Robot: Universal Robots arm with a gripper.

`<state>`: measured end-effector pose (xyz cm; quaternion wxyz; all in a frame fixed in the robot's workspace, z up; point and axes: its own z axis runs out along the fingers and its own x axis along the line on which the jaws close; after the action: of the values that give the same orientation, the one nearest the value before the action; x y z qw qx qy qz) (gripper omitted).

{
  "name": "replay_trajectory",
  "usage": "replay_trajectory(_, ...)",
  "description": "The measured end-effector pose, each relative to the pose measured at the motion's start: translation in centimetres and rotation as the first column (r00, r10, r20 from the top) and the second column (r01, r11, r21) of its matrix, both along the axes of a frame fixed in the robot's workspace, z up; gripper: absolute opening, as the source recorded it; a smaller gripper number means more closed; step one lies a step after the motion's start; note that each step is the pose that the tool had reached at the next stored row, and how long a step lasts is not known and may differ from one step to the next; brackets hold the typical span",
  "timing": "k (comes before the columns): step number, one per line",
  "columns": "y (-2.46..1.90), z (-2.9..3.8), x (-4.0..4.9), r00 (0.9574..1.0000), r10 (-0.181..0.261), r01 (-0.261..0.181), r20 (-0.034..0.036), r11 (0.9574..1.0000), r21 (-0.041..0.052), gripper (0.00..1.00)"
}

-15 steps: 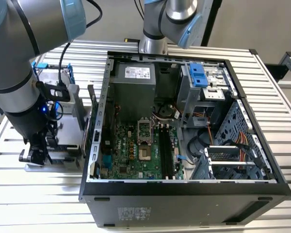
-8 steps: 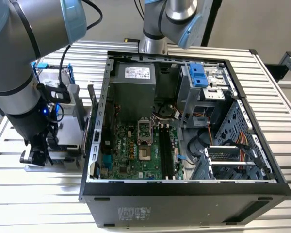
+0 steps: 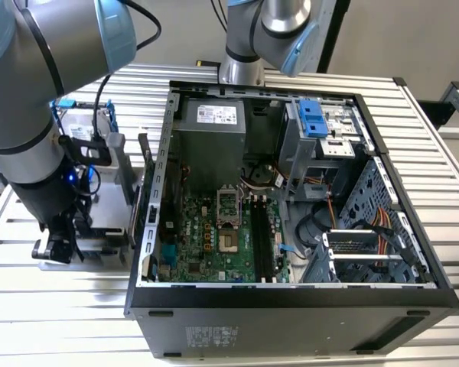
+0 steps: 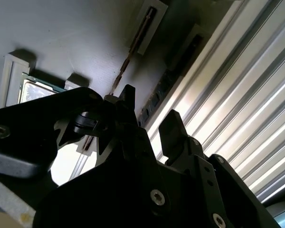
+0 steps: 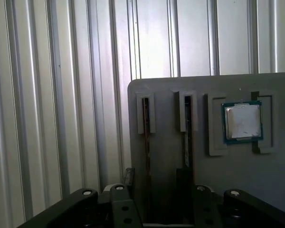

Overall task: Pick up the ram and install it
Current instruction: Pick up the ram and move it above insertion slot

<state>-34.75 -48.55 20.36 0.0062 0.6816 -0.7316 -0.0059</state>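
Observation:
Two ram sticks stand on edge in slots of a grey holder plate: one ram, also seen as a thin edge, and a second ram. My gripper hovers close over the plate's near end, open, its black fingertips apart and nothing between them. In the second wrist view my gripper has the darker stick running toward the gap between the fingertips. In the exterior view my gripper is low over the holder, left of the open computer case.
A small square silver processor chip lies in a pocket of the same plate. Inside the case, the motherboard's long black memory slots lie near the middle. A hard drive stands behind the holder. A second arm's base stands behind the case on the ribbed metal table.

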Motion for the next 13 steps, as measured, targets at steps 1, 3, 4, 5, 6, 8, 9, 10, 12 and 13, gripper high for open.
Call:
replay_trajectory(1, 0.0, -0.06, -0.01, 1.0, 0.0, 0.0, 0.0, 1.0, 0.0, 1.0)
replay_trajectory(3, -0.04, -0.17, -0.01, 1.0, 0.0, 0.0, 0.0001, 1.0, 0.0001, 1.0)
replay_trajectory(4, -0.08, -0.23, -0.01, 1.0, 0.0, 0.0, 0.0001, 1.0, 0.0001, 1.0)
replay_trajectory(5, -0.11, -0.3, 0.0, 1.0, 0.0, 0.0, 0.0002, 1.0, 0.0002, 1.0)
replay_trajectory(6, -0.13, -0.36, -0.01, 1.0, 0.0, 0.0, 0.0002, 1.0, 0.0002, 1.0)
replay_trajectory(8, -0.16, -0.49, -0.01, 1.0, 0.0, 0.0, 0.0, 1.0, 0.0, 1.0)
replay_trajectory(9, -0.16, -0.55, -0.01, 1.0, 0.0, 0.0, 0.0, 1.0, 0.0, 1.0)
replay_trajectory(10, -0.17, -0.61, -0.02, 1.0, 0.0, 0.0, 0.0, 1.0, 0.0, 1.0)
replay_trajectory(12, -0.18, -0.7, -0.02, 1.0, 0.0, 0.0, 0.0001, 1.0, 0.0001, 1.0)
replay_trajectory(13, -0.18, -0.73, -0.03, 1.0, 0.0, 0.0, 0.0001, 1.0, 0.0, 1.0)
